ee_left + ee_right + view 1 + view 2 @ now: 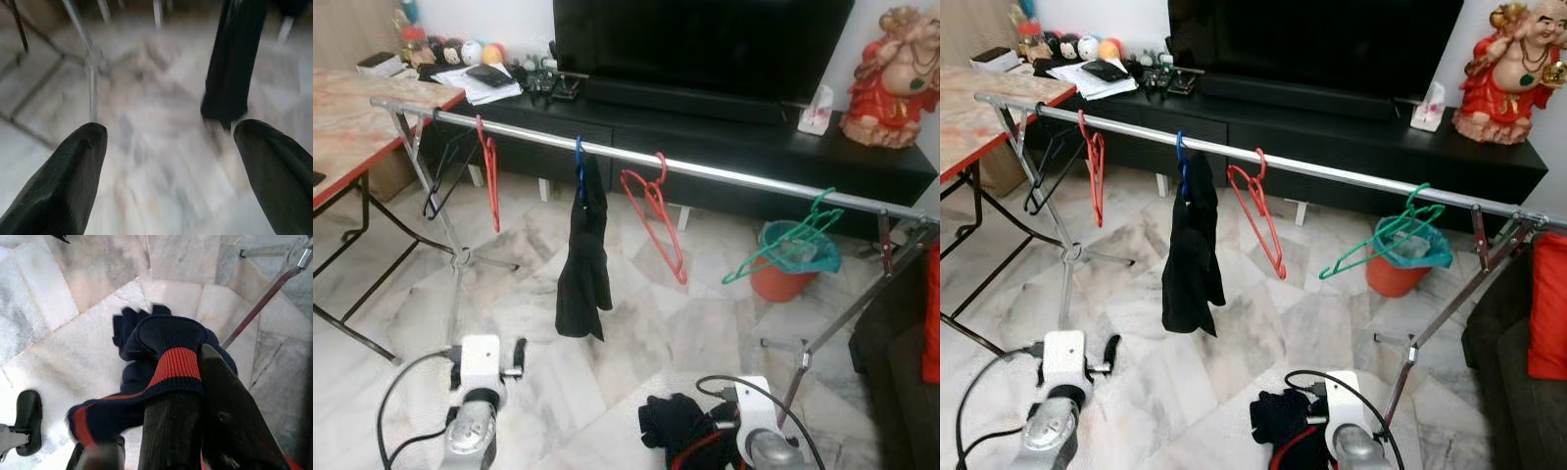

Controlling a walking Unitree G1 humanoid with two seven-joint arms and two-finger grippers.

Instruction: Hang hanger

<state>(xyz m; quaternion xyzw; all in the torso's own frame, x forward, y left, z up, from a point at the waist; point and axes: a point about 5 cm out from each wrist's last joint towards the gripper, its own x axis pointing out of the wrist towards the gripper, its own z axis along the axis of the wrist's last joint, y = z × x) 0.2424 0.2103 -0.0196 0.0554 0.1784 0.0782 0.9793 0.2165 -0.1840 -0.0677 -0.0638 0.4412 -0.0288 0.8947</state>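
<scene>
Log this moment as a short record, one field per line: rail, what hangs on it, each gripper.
rail: metal rail across the room, before the TV cabinet
hangers on rail: black hanger, red hanger, blue hanger with black garment, second red hanger, green hanger
left gripper: open, holds nothing, well above floor
right gripper: shut on navy garment with red stripe

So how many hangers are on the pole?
5: black hanger and red hanger at left, blue hanger under dark clothing, second red hanger midway, green hanger at right.
</scene>
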